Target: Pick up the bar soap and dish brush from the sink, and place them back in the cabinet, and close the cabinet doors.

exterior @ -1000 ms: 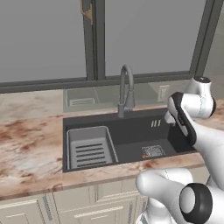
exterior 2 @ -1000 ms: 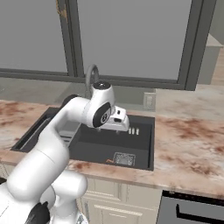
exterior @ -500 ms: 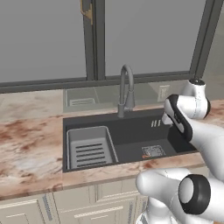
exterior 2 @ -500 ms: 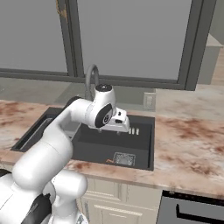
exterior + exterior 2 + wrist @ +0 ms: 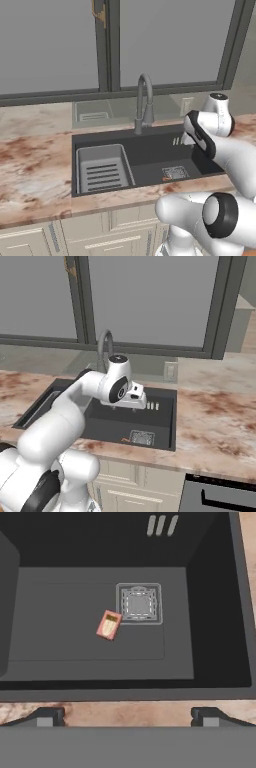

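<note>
The gripper [image 5: 128,716] hangs over the front edge of the sink [image 5: 215,612], jaws spread wide and holding nothing; in the hand view its two dark fingertips [image 5: 46,716] rise over the strip of marbled tabletop [image 5: 125,708] that borders the basin's front rim. From the right base view the gripper [image 5: 136,398] sits above the right half of the sink [image 5: 167,421], beside the curved faucet [image 5: 103,348].

The bar soap [image 5: 109,624] lies flat on the basin floor, just beside the square drain [image 5: 139,604], at the drain's lower left corner in the hand view and close to touching its frame. A pale patch covers its top face; whether that is part of the soap or something resting on it cannot be told. In the left base view the bar soap [image 5: 166,178] shows as a small reddish speck near the front wall of the sink [image 5: 90,187], next to the drain, well apart from the slotted rack insert [image 5: 102,170] at the basin's left end.

The relation that matters: the soap lies ahead of and below the gripper, slightly left of the line midway between the fingertips. Its long axis runs at a slant, tilted a little clockwise from the hand view's vertical, so the hand probably needs to go forward and down, with a small roll so the jaws close across the short sides.
</note>
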Controlling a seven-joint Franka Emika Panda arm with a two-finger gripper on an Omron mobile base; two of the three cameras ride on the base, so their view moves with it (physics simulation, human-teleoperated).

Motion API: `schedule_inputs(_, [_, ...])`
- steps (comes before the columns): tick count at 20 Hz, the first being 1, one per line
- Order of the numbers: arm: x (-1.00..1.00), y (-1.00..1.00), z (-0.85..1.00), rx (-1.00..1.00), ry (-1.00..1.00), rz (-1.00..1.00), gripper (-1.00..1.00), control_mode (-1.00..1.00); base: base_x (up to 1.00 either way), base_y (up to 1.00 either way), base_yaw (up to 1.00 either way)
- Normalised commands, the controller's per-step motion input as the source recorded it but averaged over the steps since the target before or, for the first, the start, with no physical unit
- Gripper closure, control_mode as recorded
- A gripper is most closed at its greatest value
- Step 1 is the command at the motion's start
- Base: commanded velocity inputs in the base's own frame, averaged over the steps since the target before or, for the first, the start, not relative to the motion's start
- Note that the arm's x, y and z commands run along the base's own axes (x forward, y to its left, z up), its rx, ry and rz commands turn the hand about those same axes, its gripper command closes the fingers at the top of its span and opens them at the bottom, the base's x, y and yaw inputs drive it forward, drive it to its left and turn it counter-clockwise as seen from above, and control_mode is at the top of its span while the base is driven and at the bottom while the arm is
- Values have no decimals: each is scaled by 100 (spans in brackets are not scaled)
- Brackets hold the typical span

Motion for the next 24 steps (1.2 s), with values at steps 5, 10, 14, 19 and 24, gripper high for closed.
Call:
schedule_inputs(5, [16,1,-1,0,0,0,-100,-100,0,0,0])
schedule_inputs(10, [19,0,0,0,1,0,-100,-100,0,0,0])
schedule_inputs(14, [14,1,-12,0,1,0,-100,-100,0,0,0])
schedule_inputs(19, [8,3,-26,0,2,0,-100,-100,0,0,0])
schedule_inputs(24, [5,3,-25,0,2,0,-100,-100,0,0,0])
